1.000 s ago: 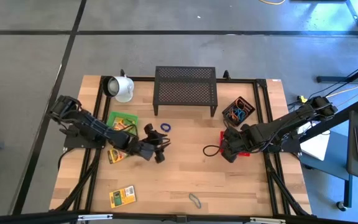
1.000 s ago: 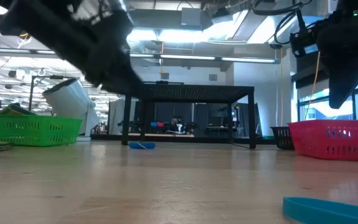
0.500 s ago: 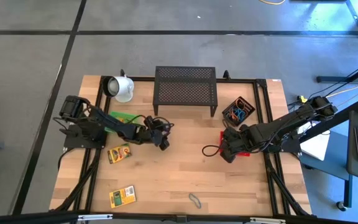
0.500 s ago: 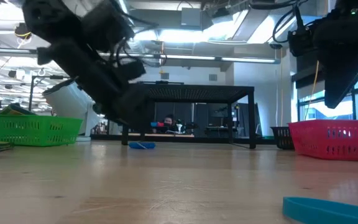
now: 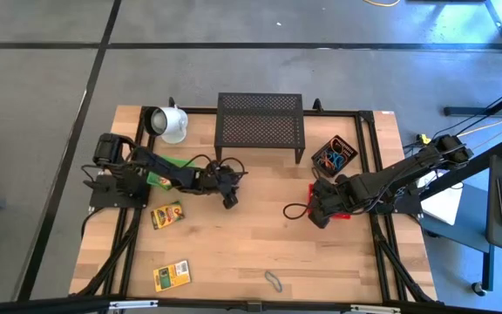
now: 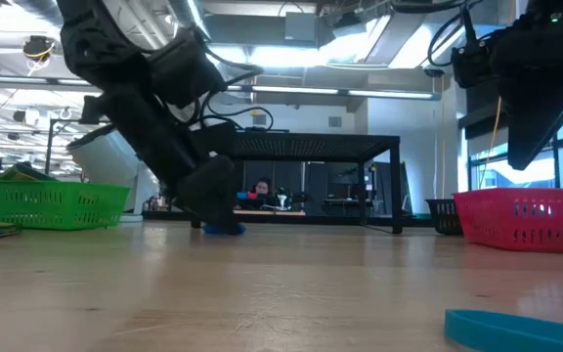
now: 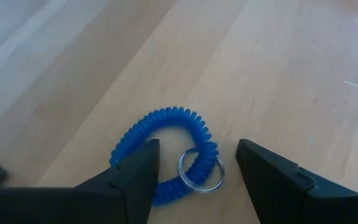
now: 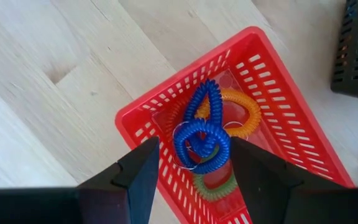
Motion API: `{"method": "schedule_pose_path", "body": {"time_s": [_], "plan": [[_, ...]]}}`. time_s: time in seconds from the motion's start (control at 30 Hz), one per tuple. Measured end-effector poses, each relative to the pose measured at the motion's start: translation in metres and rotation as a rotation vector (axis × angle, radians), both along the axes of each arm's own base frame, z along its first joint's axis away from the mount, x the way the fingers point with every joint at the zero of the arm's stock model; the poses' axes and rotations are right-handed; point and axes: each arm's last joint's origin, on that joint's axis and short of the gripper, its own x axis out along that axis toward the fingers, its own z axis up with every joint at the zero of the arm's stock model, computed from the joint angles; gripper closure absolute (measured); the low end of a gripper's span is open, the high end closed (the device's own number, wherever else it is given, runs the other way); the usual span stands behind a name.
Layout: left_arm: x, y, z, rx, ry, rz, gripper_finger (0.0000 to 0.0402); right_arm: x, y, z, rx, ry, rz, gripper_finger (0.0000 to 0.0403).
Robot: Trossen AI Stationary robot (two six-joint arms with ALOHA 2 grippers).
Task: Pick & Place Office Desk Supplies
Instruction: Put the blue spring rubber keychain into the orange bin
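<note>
A blue coiled band point(image 7: 166, 146) with a metal ring lies flat on the wood in front of the black mesh rack. My left gripper point(image 7: 197, 152) slants down over it, open, one finger on each side of the coil's near part; in the high view it point(image 5: 229, 185) covers the coil. My right gripper point(image 8: 194, 149) hangs open above the red basket point(image 8: 278, 99), which holds blue, orange and green coils. One crayon box point(image 5: 166, 215) lies left of centre and another point(image 5: 172, 276) lies near the front edge.
The black mesh rack point(image 5: 260, 126) stands at the back, with a white mug point(image 5: 171, 122) to its left. A green basket point(image 5: 166, 167) lies partly under my left arm. A black basket of bands point(image 5: 334, 155) sits behind the red one. A teal band point(image 5: 273, 281) lies by the front edge.
My left gripper has swung away from the crayon box toward the table's far edge and sunk down until it straddles the blue coil. The coil has stayed where it was.
</note>
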Motion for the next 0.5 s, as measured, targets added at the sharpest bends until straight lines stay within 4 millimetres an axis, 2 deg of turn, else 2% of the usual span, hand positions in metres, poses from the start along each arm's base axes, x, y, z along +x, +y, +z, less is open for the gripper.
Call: {"method": "schedule_pose_path", "body": {"time_s": [0.13, 0.4, 0.5], "plan": [[-0.0006, -0.0046, -0.0036, 0.003, 0.038, -0.045, 0.0228, 0.0004, 0.0001, 0.0001, 0.000, -0.004, -0.001, 0.0204], [-0.0004, -0.0041, -0.0040, -0.047, 0.029, -0.036, 0.0357, 0.0012, -0.0004, 0.0003, -0.020, -0.020, -0.003, 0.0204], [-0.0003, -0.0043, -0.0040, -0.054, 0.019, -0.035, 0.0383, 0.0013, -0.0003, 0.0004, -0.020, -0.021, -0.003, 0.0204]]}}
